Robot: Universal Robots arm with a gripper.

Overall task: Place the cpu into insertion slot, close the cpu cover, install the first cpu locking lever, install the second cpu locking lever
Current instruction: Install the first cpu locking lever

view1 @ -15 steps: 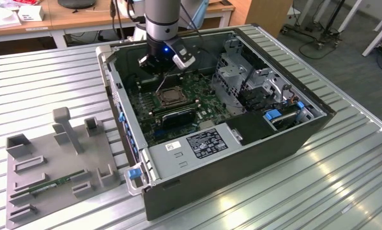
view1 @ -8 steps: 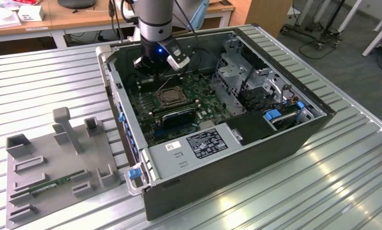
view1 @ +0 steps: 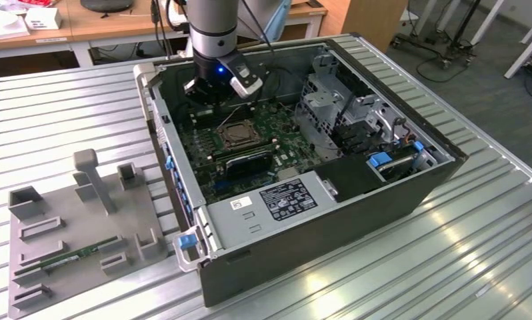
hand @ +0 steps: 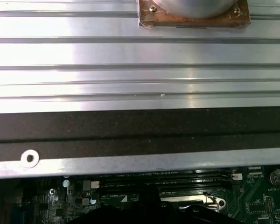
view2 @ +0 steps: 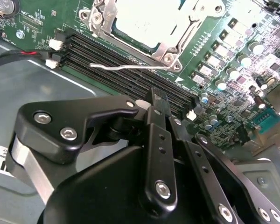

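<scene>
The ribbed aluminium bench (view1: pixel 444 267) carries an open computer case (view1: pixel 275 220) laid on its side, its green motherboard (view1: pixel 284 143) facing up. The arm reaches down into the case, and its gripper (view1: pixel 218 87) hangs over the board just beside the insertion slot (view1: pixel 237 133).

In the second wrist view the jaws look pressed together at the tips, with nothing between them. Past them run the long black memory slots (view2: pixel 107 53), then the socket. The cpu cover (view2: pixel 170 46) lies flat over the socket, and the pale metal face of the cpu (view2: pixel 144 18) shows through its cut-out, so the chip appears seated.

A thin wire locking lever (view2: pixel 126 66) lies across the memory slots just beside the socket. It seems not to be hooked down.

The cpu is probably light, stiff and easily damaged underneath, so it is best left alone under its frame. The lever looks springy and slippery. Its bent free end is likely the best place to hold or press it.
</scene>
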